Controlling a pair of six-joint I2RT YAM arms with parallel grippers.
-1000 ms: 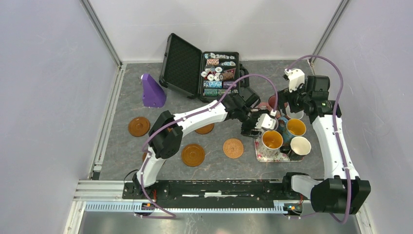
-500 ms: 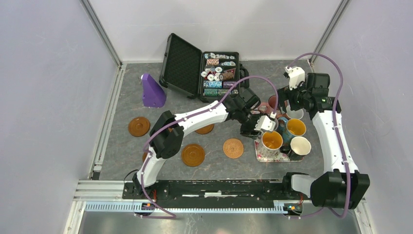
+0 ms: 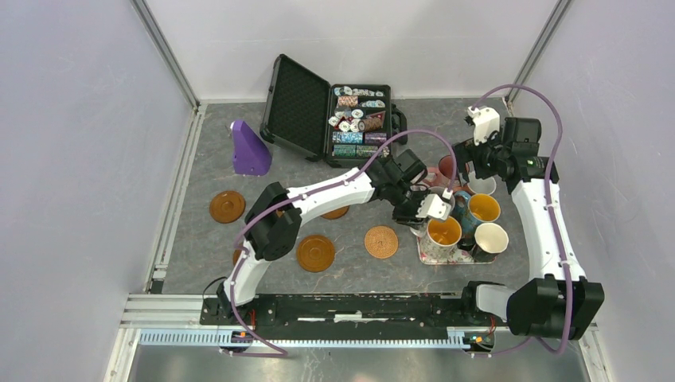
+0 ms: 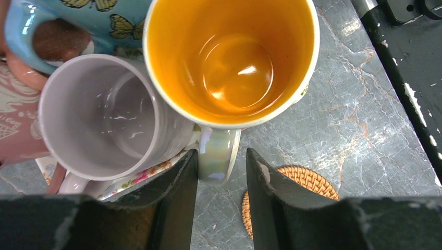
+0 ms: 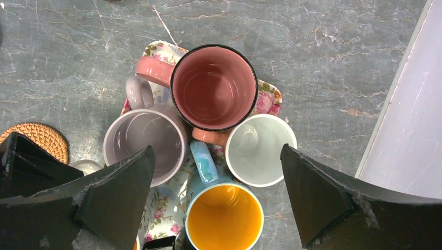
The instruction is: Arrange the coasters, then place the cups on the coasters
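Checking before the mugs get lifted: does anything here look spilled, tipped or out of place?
Nothing spilled or tipped. The handled ceramic mugs stand upright but crammed rim to rim on the floral tray, and the brown round coasters lie scattered.

The top camera looks down from behind the arms over the grey marbled counter [image 3: 199, 239]. Both wrist cameras face down, close above the rectangular floral tray [image 5: 268, 99], sharing the lilac ceramic mug [image 4: 99, 120].

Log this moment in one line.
left claw: astride handle of orange-inside mug | right claw: open, above mugs on floral tray | woven coaster: bare, beside tray
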